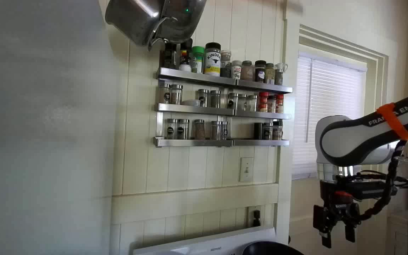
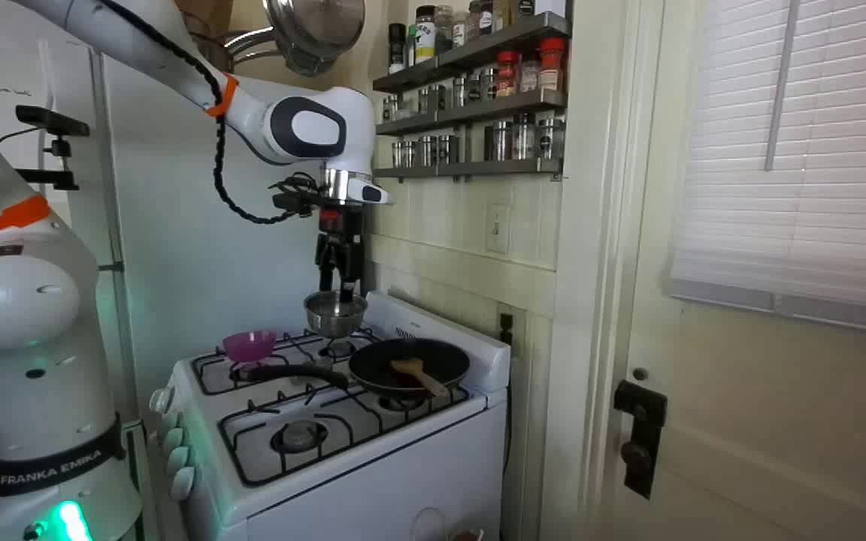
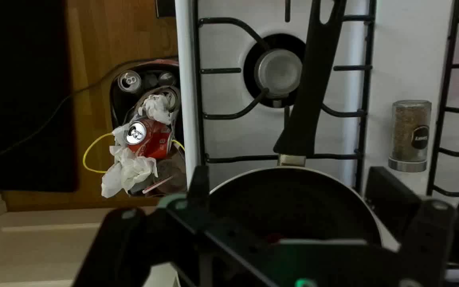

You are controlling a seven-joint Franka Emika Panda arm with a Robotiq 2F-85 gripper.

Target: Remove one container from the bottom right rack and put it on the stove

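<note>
The task is judged to be all but finished. In the wrist view, a spice jar (image 3: 411,133) is seen lying on its side on the stove (image 3: 410,59), between the two sets of grates (image 3: 221,71), near the pan (image 3: 293,199) but apart from it; whether the grates are touched by it cannot be told. The jaws of the gripper (image 1: 338,241) are spread wide with nothing held between them, and the pan is seen below. In an exterior view, a few containers (image 1: 267,131) are carried at the far right of the bottom right rack (image 1: 260,142), beside a gap from which one could have been taken, though the jar's origin cannot be confirmed. Removal and placing are thus taken as done. Unless the jar is wanted upright, only the drawing away of the gripper seems to be left.
</note>
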